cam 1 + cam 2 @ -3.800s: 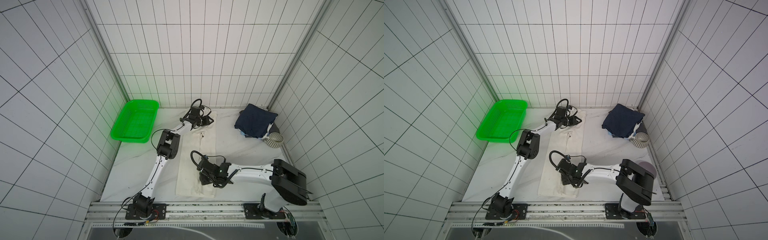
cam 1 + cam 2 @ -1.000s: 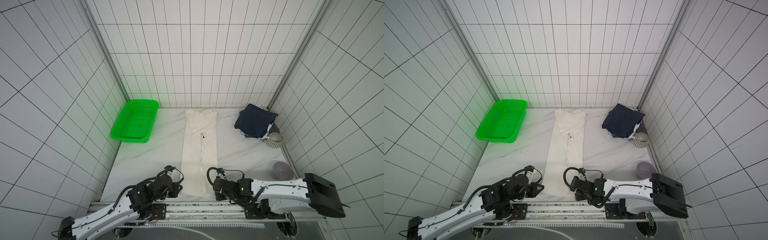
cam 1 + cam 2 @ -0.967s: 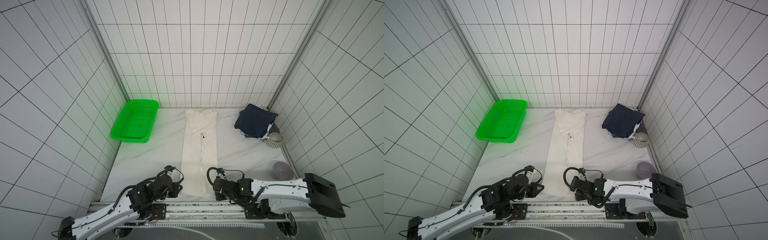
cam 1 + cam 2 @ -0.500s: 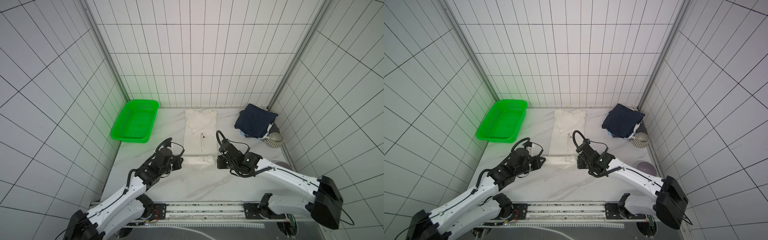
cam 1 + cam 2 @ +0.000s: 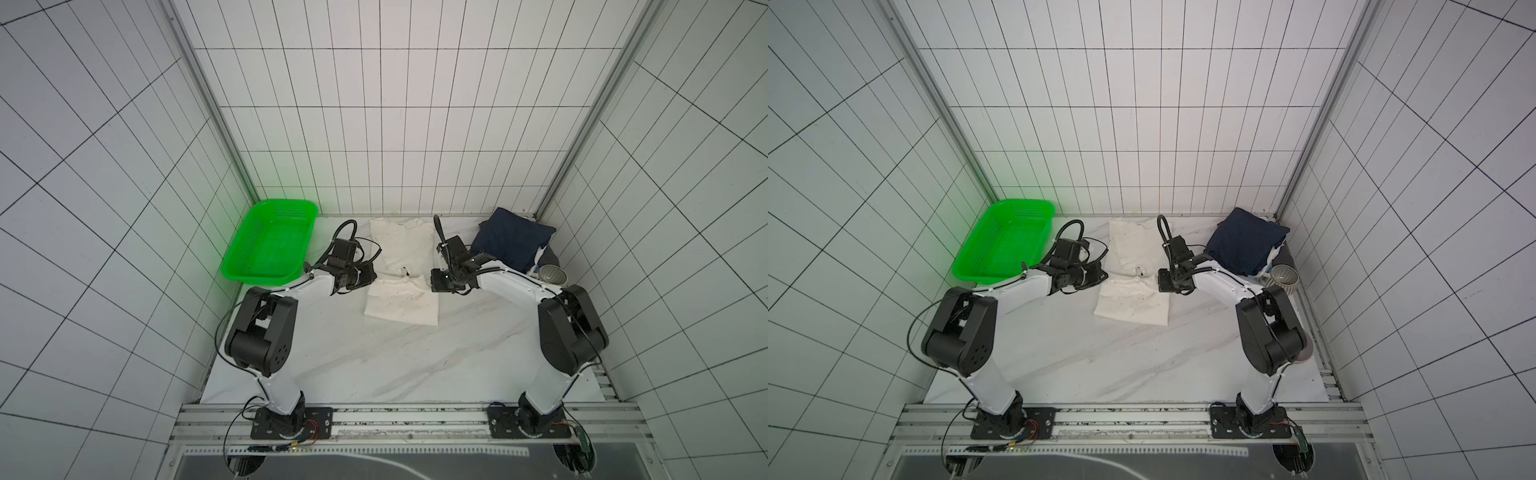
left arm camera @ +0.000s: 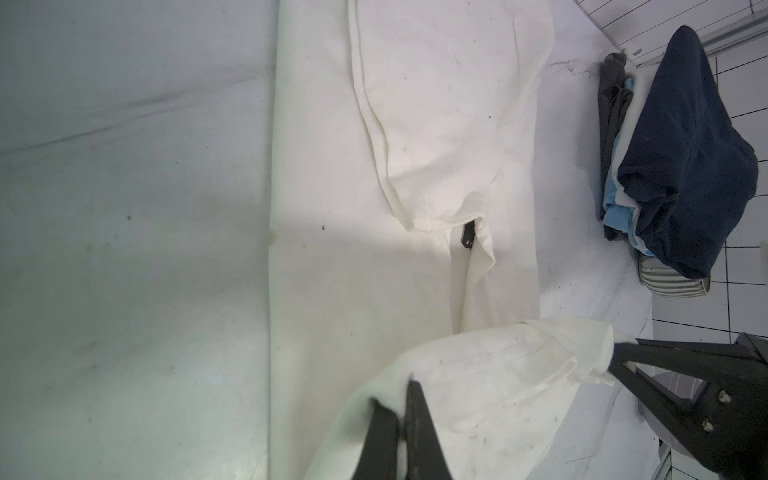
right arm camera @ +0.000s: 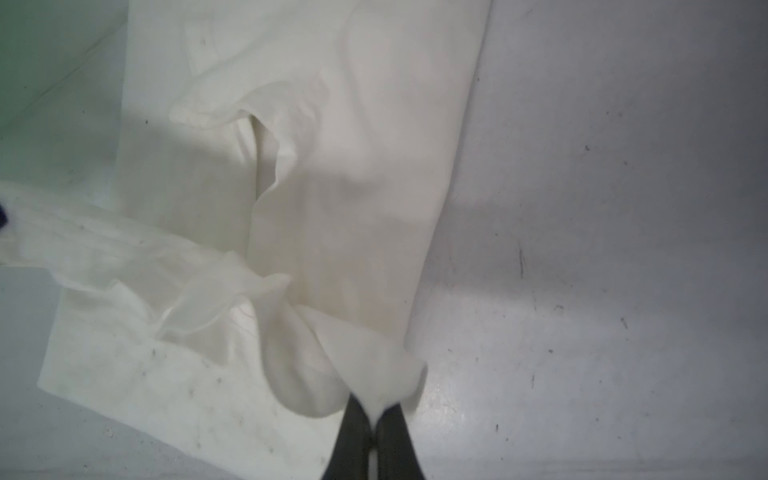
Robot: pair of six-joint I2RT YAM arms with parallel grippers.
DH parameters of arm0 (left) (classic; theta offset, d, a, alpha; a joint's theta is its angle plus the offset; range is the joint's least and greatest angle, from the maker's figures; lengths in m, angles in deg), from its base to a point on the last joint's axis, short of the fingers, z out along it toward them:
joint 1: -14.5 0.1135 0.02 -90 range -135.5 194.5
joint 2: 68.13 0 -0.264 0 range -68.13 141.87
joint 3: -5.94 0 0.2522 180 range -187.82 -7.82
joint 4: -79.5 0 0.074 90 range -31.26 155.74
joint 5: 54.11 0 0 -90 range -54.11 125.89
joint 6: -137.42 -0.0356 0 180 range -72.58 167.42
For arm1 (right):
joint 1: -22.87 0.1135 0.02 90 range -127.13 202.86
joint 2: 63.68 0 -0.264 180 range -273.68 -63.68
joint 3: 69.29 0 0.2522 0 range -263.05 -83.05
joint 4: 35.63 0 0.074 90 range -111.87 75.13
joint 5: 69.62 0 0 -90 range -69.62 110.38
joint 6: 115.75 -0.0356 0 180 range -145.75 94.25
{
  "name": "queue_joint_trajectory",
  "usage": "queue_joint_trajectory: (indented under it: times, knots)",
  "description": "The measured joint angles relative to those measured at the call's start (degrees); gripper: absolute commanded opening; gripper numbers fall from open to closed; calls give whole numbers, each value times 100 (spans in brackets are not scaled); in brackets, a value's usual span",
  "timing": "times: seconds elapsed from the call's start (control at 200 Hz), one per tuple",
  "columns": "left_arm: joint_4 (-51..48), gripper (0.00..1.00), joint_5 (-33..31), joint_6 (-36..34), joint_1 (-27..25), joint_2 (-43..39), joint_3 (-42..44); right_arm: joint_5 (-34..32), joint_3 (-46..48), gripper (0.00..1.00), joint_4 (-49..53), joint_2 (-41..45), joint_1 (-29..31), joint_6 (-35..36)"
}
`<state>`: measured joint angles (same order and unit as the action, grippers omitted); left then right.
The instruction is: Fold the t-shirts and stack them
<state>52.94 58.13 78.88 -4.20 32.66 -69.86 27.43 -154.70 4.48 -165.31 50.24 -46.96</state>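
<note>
The soft cream shirt (image 5: 401, 307), flecked with dark specks, lies as a long strip on the marbled tabletop (image 5: 374, 365), its near end raised and doubled back. The left hand (image 6: 397, 395) and right hand (image 7: 374, 409) each pinch a corner of that limp hem, fingers closed.

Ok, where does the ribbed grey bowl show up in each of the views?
In a top view: ribbed bowl far right, on the near side of the navy t-shirt.
In a top view: the same spot.
Left wrist: half hidden under the navy t-shirt's hanging edge.
Right wrist: not in it.
Shared landmark: the cream t-shirt, in all four.
</note>
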Motion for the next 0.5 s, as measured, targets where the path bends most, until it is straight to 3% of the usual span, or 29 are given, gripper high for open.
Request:
queue_joint_trajectory:
  times: [0.09,0.19,0.5]
  knots:
    - [-24,0,164,-105,87,452,-389,247,-382,0,15,-372,-219,133]
    - [-33,0,269,-177,157,780,-625,450,-621,11,-2,-708,-387,223]
    - [-221,0,448,-240,409,1010,-929,872,-1447,9,127,-1303,-623,413]
